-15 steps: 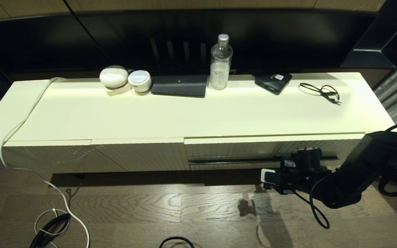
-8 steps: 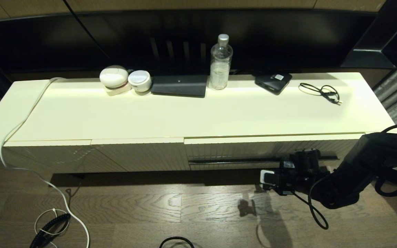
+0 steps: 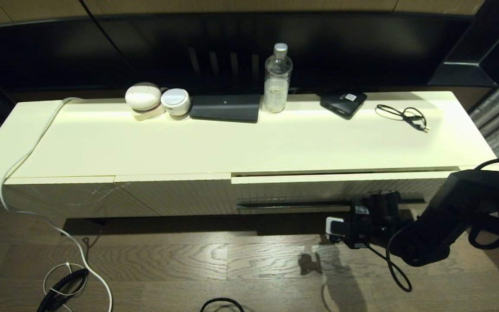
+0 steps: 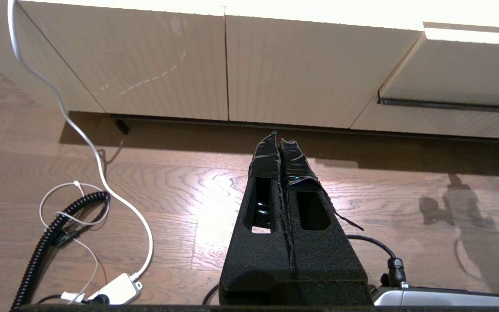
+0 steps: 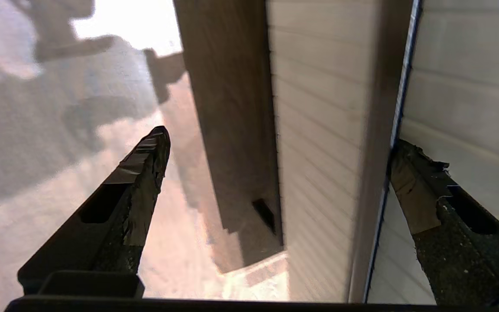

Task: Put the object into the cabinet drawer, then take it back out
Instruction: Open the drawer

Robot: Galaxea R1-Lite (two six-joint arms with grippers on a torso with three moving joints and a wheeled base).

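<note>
Wood floor, long cream cabinet. Drawer [image 3: 340,187] front stands proud of the cabinet by a thin gap at the top, barely cracked. Right end effector [image 5: 275,143] spread wide, one finger hooked at the handle slot [image 3: 293,203], other outside, gripping nothing. Left end effector [image 4: 280,147] pinched closed, empty, parked over floor. Umbrella not visible anywhere. Judgement: early; nearly all remains.

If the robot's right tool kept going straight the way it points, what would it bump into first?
Probably the cabinet drawer. The open right tool points at its ribbed front, one finger at the dark handle slot.
</note>
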